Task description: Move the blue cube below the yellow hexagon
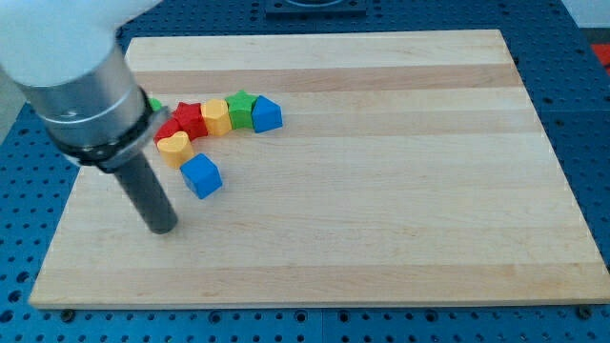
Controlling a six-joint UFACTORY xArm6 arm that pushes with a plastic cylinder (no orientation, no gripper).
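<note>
The blue cube [201,175] lies on the wooden board [381,191] at the view's left, just below a yellow heart-shaped block [173,146]. The yellow hexagon [216,116] sits above and right of the cube, in a row of blocks. My tip [163,228] rests on the board below and left of the blue cube, a short gap away from it. The rod and arm rise to the view's top left and hide part of the blocks there.
The row holds a red star [190,118], a green star [242,108] and a blue house-shaped block [267,114]. A red block [169,130] and a green block [153,104] are partly hidden by the arm. The board's left edge is close.
</note>
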